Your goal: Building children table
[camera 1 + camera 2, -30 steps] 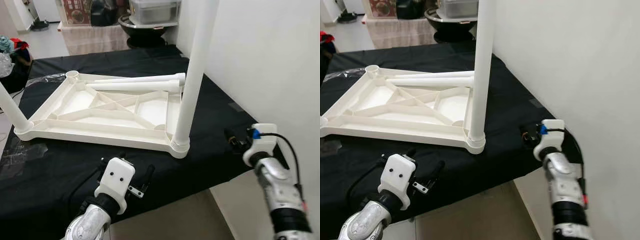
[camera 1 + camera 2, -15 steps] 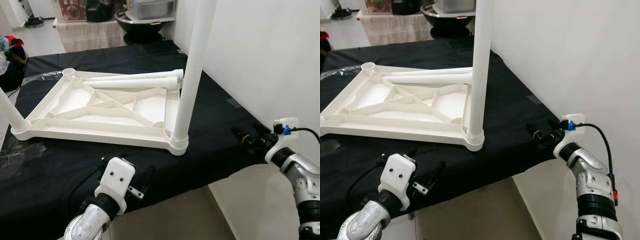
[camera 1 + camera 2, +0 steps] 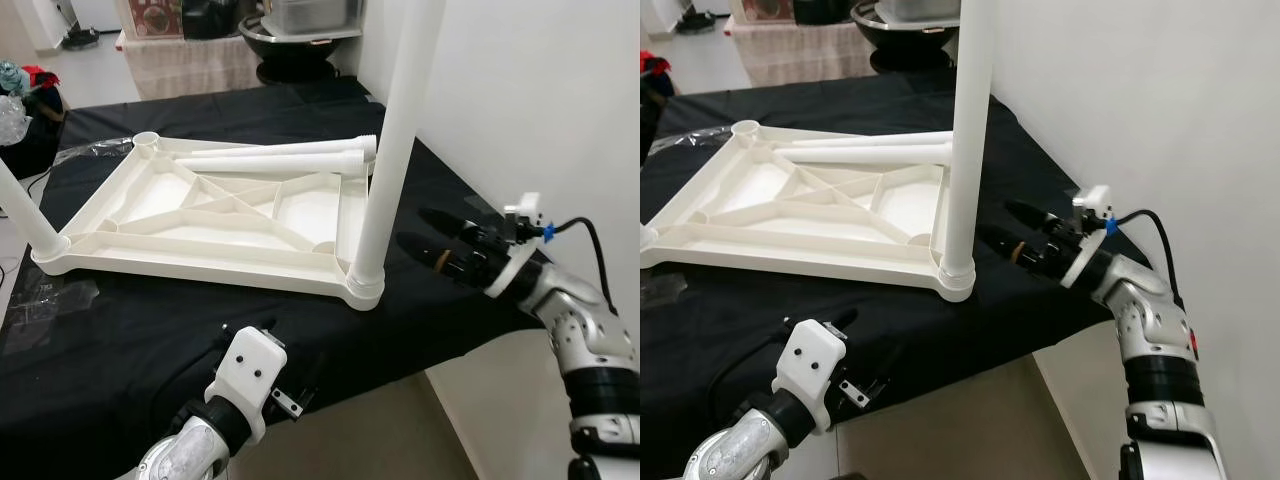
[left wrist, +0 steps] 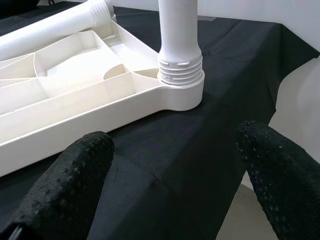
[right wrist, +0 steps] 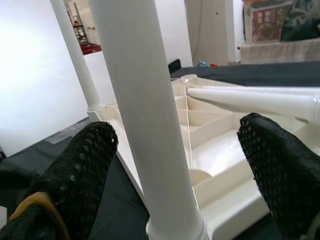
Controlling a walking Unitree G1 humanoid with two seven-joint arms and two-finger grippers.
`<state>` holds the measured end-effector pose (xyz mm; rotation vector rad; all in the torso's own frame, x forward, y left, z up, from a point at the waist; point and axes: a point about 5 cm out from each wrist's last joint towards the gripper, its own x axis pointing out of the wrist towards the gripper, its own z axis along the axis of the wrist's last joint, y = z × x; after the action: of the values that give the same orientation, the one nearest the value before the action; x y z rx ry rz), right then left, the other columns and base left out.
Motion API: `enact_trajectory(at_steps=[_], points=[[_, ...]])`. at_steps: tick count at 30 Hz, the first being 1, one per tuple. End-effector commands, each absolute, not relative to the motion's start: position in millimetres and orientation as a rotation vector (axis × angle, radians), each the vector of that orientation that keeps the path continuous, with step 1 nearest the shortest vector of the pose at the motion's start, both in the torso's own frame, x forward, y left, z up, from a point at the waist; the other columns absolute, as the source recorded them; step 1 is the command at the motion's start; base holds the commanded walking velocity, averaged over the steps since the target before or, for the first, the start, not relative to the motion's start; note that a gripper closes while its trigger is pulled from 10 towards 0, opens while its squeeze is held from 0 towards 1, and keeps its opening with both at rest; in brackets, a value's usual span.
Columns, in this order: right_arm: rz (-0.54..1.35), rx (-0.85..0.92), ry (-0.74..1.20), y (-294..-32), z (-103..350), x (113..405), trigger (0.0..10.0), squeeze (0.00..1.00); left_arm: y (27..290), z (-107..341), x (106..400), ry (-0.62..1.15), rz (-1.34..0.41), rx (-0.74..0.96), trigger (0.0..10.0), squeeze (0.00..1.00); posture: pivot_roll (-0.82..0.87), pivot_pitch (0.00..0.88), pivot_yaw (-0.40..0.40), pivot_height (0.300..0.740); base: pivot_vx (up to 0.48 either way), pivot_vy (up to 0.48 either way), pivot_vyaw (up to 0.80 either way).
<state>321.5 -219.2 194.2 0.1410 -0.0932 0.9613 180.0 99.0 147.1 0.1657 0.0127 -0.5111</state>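
Black-clothed table (image 3: 120, 340) carries upside-down white tabletop (image 3: 200, 215) at 12; 2 upright legs (image 3: 395, 140) screwed in near-right and near-left corners, 2 loose legs (image 3: 270, 158) lying across. Right gripper (image 3: 425, 238) at 3, fingers wide apart, empty, beside upright leg. Left gripper (image 4: 170, 170) at 6, spread, empty.

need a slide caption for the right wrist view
Open right gripper faces the upright white plastic table leg screwed into the upturned white tabletop.
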Motion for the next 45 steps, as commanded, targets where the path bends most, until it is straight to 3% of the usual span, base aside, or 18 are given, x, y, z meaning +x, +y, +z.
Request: enact_trajectory(at_steps=[1, 11, 32, 45], points=[[0.994, 0.129, -0.099, -213, 199, 324, 10.0, 0.0, 101, 147, 179, 0.018, -0.51, 0.151, 10.0, 0.0, 0.08, 0.07, -0.047, 0.74, 0.0, 0.0, 0.0], [1.049, 0.123, -0.087, -202, 200, 331, 10.0, 0.0, 99, 148, 178, 0.015, -0.514, 0.144, 10.0, 0.0, 0.08, 0.072, -0.053, 0.74, 0.0, 0.0, 0.0], [1.082, 0.115, -0.102, -147, 199, 351, 10.0, 0.0, 96, 148, 176, 0.009, -0.52, 0.147, 10.0, 0.0, 0.08, 0.069, -0.065, 0.74, 0.0, 0.0, 0.0], [1.092, 0.079, -0.035, -136, 189, 354, 10.0, 0.0, 95, 147, 175, 0.01, -0.521, 0.144, 10.0, 0.0, 0.08, 0.065, -0.069, 0.74, 0.0, 0.0, 0.0]])
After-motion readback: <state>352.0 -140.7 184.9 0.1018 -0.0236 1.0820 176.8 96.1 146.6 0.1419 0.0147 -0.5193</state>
